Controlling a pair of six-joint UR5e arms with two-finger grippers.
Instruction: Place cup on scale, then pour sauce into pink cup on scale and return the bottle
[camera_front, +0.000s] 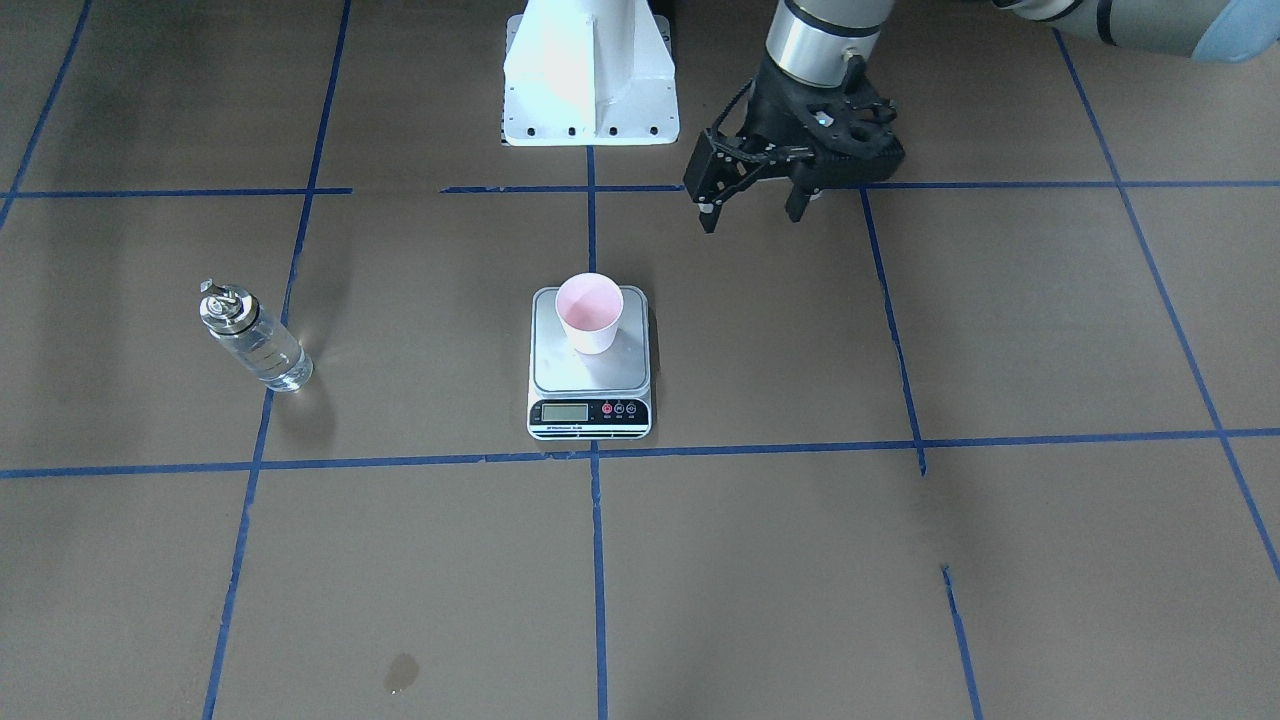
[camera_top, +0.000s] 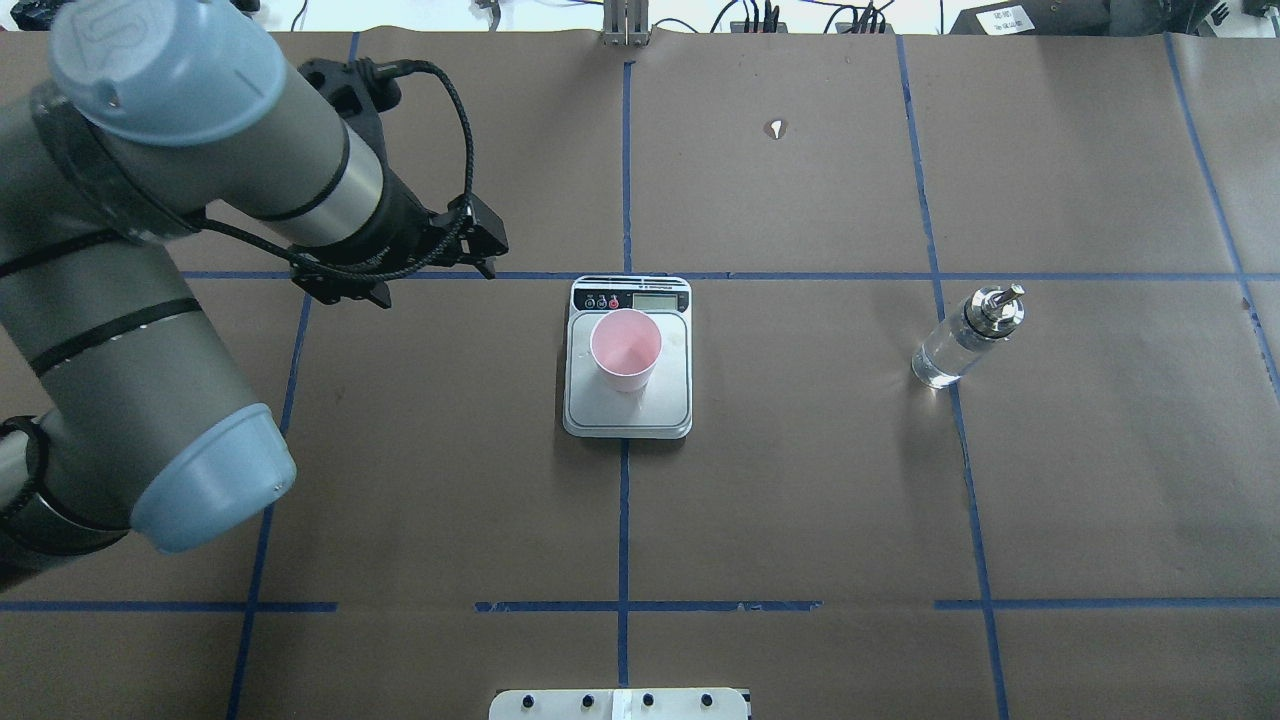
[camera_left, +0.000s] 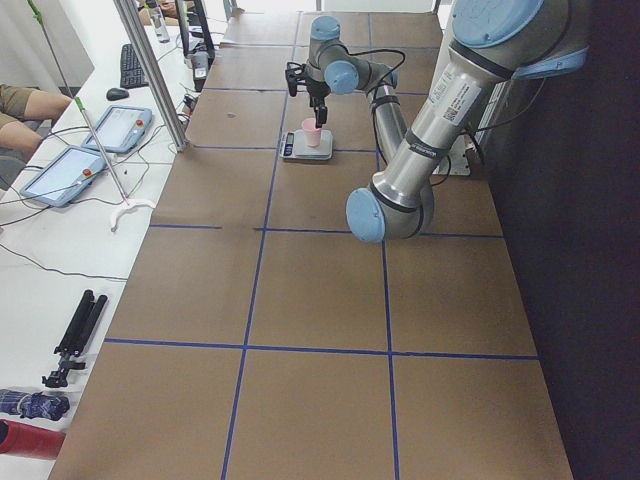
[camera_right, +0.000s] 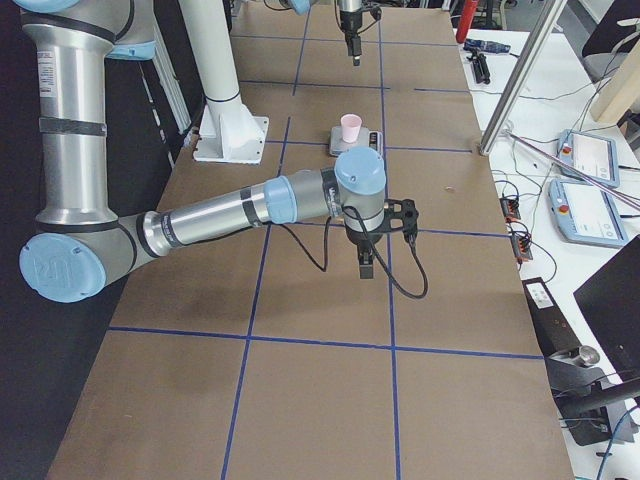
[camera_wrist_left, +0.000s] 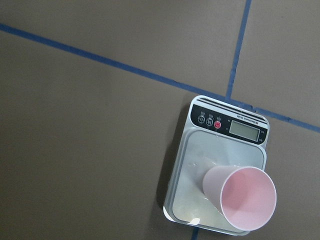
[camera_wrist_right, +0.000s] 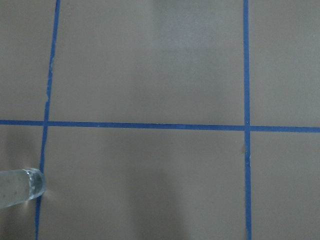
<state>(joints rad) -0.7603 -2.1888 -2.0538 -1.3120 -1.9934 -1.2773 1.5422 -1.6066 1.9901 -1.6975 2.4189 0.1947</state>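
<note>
The pale pink cup (camera_front: 590, 312) stands upright on the steel platform of the scale (camera_front: 588, 378), toward its far half; both show in the overhead view, cup (camera_top: 625, 348) and scale (camera_top: 626, 412), and in the left wrist view, cup (camera_wrist_left: 240, 197). My left gripper (camera_front: 755, 205) is open and empty, hovering above the table off to the robot's left of the scale. The glass bottle (camera_front: 255, 340) with metal pourer stands alone on the table (camera_top: 965, 340); its base shows in the right wrist view (camera_wrist_right: 17, 187). My right gripper (camera_right: 365, 262) shows only in the right side view; I cannot tell whether it is open.
The white robot base mount (camera_front: 590, 90) sits at the table's robot-side edge. Blue tape lines grid the brown table. A small wet spot (camera_front: 400, 672) lies near the operators' edge. Tablets and cables lie beside the table (camera_right: 590, 160).
</note>
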